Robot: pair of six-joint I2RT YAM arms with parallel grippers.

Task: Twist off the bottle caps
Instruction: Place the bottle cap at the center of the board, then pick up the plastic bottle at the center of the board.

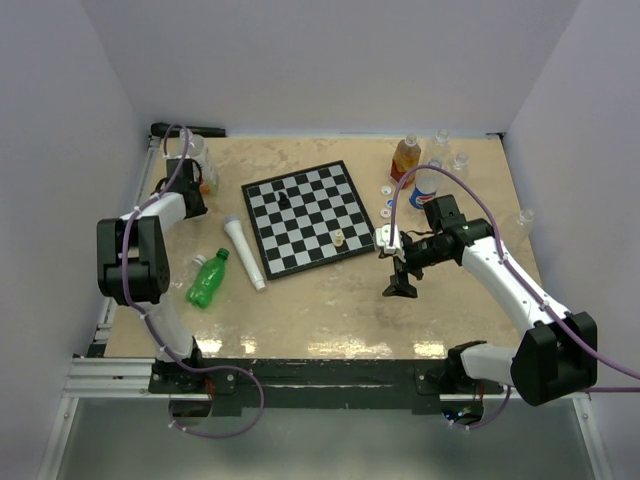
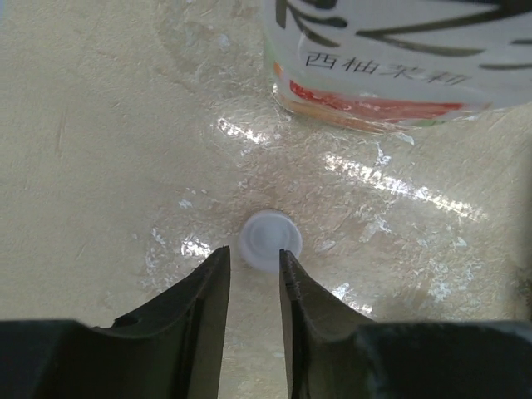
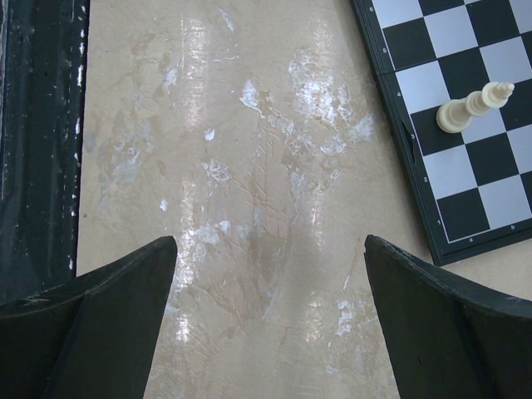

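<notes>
A: Well, nearest to us, how does the right claw [image 3: 270, 241] stand?
B: Its fingers are spread wide and hold nothing. It hangs over the bare table [image 3: 249, 125], with the dark rail [image 3: 37, 125] on one side and the corner of the chessboard [image 3: 465, 166] just beside the other finger.
A: What can go wrong there?
B: I think a careless sweep toward the board can catch its rim and tip the pale chess piece [image 3: 470, 108]. Along the near side there is open room as far as the white tube [image 1: 245, 252] and the green bottle [image 1: 207, 281], which lies on its side.
A: And farther, the left claw [image 2: 252, 264]?
B: Its fingers are nearly together, with only a narrow gap, and they grip nothing. A white cap [image 2: 268, 239] lies loose on the table right at the fingertips. The orange-labelled bottle [image 2: 391, 58] stands near behind it.
A: The danger?
B: If the claw goes forward, it can push the cap away or knock that bottle. The side wall [image 1: 110, 100] is close in this corner, so there is little room.
A: And the other bottles [image 1: 425, 185]?
B: They stand at the far right, well apart from the left claw but close behind the right one.
</notes>
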